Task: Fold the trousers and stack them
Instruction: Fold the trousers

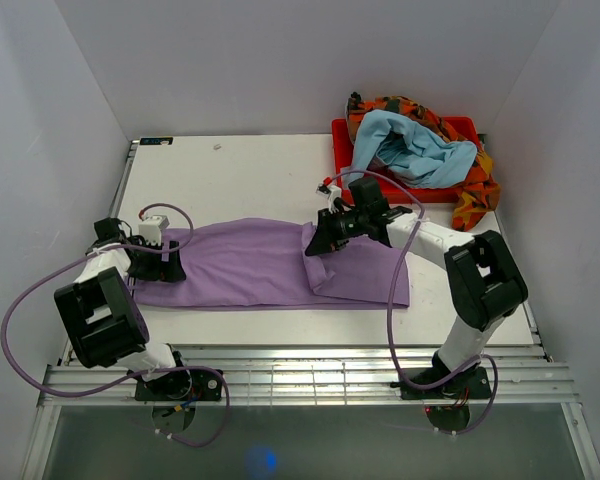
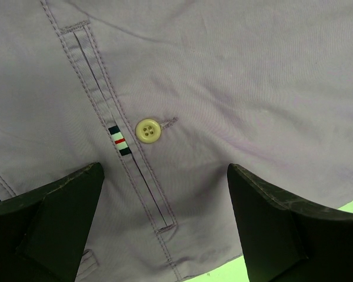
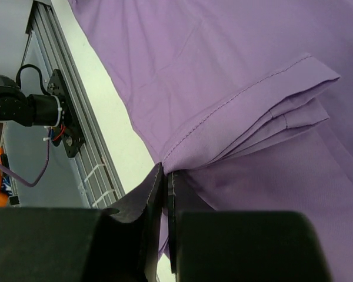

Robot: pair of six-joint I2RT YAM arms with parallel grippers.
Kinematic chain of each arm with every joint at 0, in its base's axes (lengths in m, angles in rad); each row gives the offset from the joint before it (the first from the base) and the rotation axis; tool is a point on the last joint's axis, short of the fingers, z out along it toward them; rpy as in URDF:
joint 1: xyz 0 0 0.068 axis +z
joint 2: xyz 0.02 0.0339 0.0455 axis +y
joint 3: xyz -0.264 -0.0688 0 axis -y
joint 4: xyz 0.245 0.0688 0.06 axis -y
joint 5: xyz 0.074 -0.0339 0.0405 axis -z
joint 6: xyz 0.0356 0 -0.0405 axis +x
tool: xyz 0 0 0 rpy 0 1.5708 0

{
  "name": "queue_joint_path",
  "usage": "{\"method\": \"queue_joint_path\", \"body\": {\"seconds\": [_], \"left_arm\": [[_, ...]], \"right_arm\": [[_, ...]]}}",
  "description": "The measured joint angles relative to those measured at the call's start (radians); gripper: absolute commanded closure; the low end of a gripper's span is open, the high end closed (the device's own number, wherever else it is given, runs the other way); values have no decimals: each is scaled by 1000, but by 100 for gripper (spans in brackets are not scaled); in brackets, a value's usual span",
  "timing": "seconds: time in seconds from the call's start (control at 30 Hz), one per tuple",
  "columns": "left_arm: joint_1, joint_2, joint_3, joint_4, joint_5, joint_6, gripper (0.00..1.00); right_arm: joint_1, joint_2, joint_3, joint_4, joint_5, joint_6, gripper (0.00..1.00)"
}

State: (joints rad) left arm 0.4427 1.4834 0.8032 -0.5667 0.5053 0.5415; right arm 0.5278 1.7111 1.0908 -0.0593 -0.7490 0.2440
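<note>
The lilac trousers (image 1: 260,265) lie spread across the middle of the table, waistband end at the left. My left gripper (image 1: 166,262) stands open right over that waist end; in the left wrist view its two dark fingers (image 2: 59,211) frame a back pocket with a cream button (image 2: 148,130) and a small striped tag (image 2: 119,141). My right gripper (image 1: 315,245) is shut on the hemmed leg ends (image 3: 253,117), lifted and carried back over the trousers (image 3: 194,53) toward the middle, so the right part lies doubled.
A red bin (image 1: 345,150) at the back right holds a light blue cloth (image 1: 415,150) and an orange patterned cloth (image 1: 477,195) draped over its side. Purple cables loop from both arms. A metal rail (image 1: 310,375) runs along the near table edge.
</note>
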Motion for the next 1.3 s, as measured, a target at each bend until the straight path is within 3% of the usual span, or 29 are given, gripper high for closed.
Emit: {"method": "queue_joint_path", "body": {"seconds": [0.9, 0.97, 1.0, 1.07, 1.1, 1.2, 1.3], "left_arm": [[0, 28, 15, 19, 0, 0, 2], [0, 28, 15, 19, 0, 0, 2], [0, 28, 15, 19, 0, 0, 2], [0, 28, 15, 19, 0, 0, 2], [0, 28, 15, 18, 0, 0, 2], [0, 28, 21, 8, 4, 0, 2], [0, 24, 44, -35, 27, 3, 2]], "right_arm": [[116, 204, 139, 85, 37, 70, 92], [125, 215, 149, 85, 34, 74, 79], [129, 221, 153, 85, 31, 80, 63], [134, 233, 164, 84, 26, 89, 52], [136, 238, 170, 83, 21, 90, 40], [135, 240, 187, 64, 13, 77, 25], [126, 226, 204, 12, 11, 33, 25]]}}
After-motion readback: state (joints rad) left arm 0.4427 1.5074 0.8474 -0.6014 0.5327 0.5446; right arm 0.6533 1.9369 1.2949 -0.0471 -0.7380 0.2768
